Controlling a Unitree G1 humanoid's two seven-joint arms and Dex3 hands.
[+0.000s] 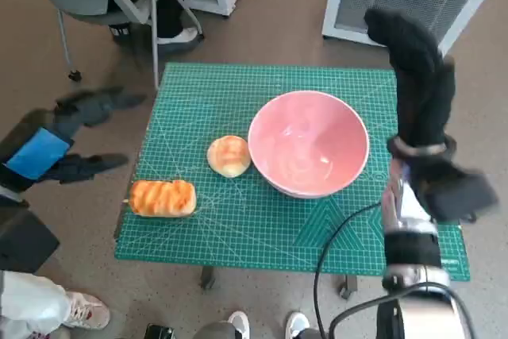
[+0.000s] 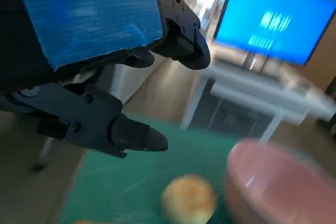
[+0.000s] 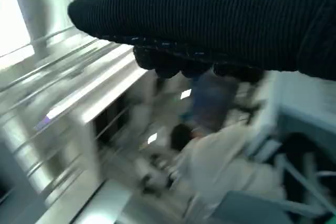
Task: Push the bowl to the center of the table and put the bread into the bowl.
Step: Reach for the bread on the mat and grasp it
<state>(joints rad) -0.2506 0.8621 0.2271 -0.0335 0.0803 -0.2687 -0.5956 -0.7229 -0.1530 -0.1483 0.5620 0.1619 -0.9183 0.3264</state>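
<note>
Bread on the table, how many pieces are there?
2. A round bun sits just beside the pink bowl; a long striped loaf lies near the table's left front edge.

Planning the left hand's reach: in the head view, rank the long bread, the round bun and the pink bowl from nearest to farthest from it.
From the left hand:
1. Long bread, table's left edge.
2. Round bun, mid-table.
3. Pink bowl, right of the bun.
</note>
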